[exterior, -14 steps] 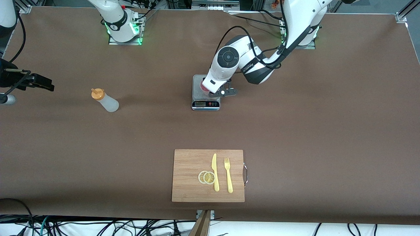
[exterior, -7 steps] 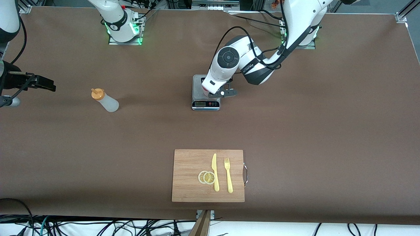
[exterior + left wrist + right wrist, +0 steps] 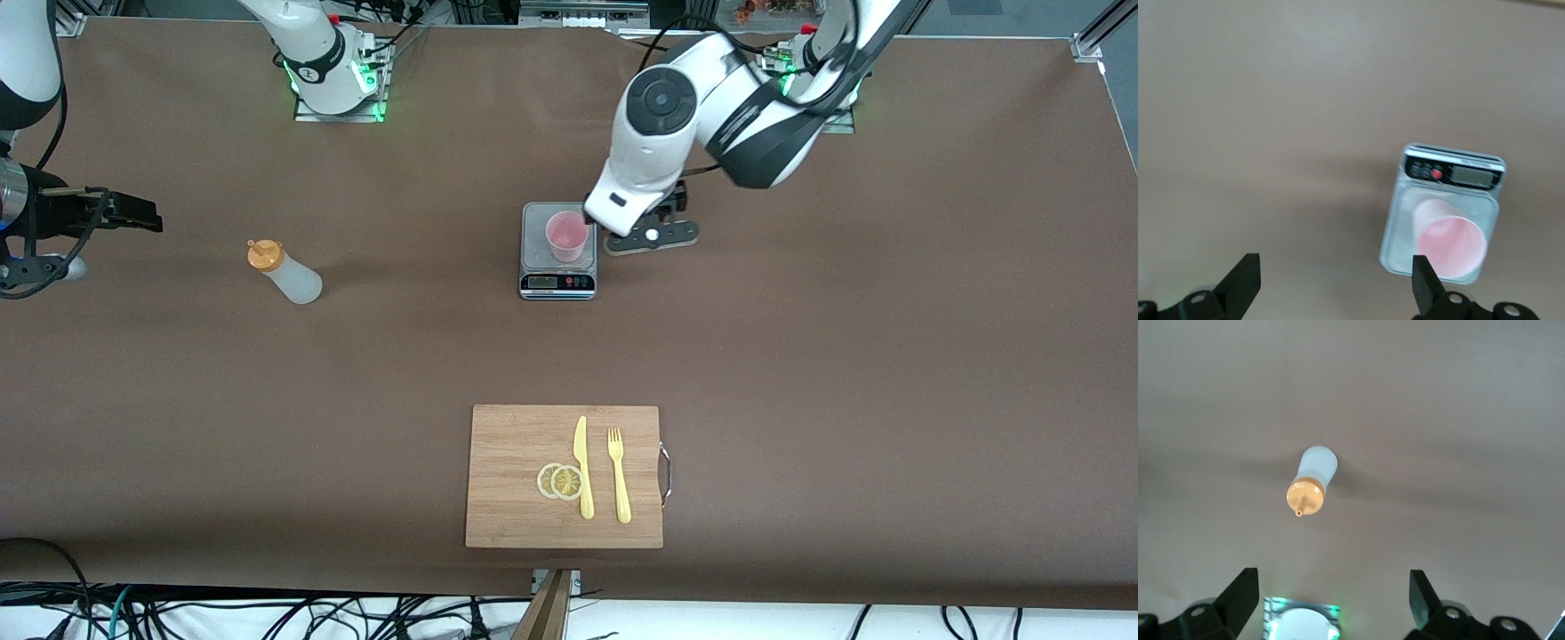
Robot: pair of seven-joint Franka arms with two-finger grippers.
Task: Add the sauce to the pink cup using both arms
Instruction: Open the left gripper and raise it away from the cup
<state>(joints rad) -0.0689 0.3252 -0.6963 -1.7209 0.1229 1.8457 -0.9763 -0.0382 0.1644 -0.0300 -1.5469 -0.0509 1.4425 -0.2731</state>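
Note:
The pink cup (image 3: 566,236) stands upright on a small kitchen scale (image 3: 535,220) in the middle of the table. In the left wrist view the cup (image 3: 1450,241) shows beside one fingertip. My left gripper (image 3: 651,235) hangs open and empty over the table next to the scale, on the side toward the left arm's base. In its own view the left gripper (image 3: 1335,273) holds nothing. The sauce bottle (image 3: 286,276), whitish with an orange cap, stands toward the right arm's end. My right gripper (image 3: 138,215) is open over that end, apart from the bottle (image 3: 1313,480); the right gripper (image 3: 1331,587) is empty.
A wooden cutting board (image 3: 507,444) lies near the front edge with a yellow knife (image 3: 582,467), a yellow fork (image 3: 618,476) and two lemon slices (image 3: 560,481). Green-lit arm bases (image 3: 333,84) stand along the table's back edge.
My left gripper opened, let go of the pink cup on the scale, and rose away toward its base. The right gripper edged slightly toward the bottle.

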